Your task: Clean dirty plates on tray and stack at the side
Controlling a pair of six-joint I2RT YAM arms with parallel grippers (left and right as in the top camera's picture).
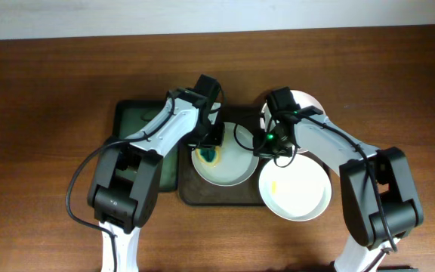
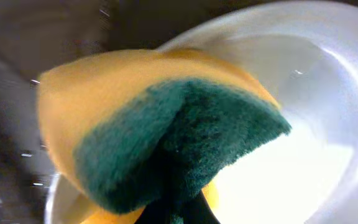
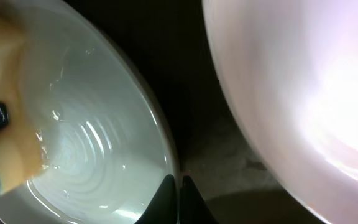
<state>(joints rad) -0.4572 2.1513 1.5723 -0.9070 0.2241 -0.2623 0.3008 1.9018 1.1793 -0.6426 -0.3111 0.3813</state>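
Observation:
A white plate (image 1: 229,165) lies in the dark brown tray (image 1: 195,193). My left gripper (image 1: 209,148) is shut on a yellow sponge with a green scrub side (image 2: 166,137), which presses on this plate's (image 2: 303,124) left inner side. My right gripper (image 3: 176,186) is shut on the same plate's (image 3: 98,124) right rim, one finger inside and one outside. A second plate (image 1: 294,189) with a yellow smear rests over the tray's front right corner. A third plate (image 1: 310,102) lies behind my right arm, partly hidden.
A narrower dark green tray (image 1: 136,125) sits left of the brown tray, under my left arm. Bare wooden table surrounds both trays. In the right wrist view a bright plate (image 3: 303,81) fills the right side, close to the fingers.

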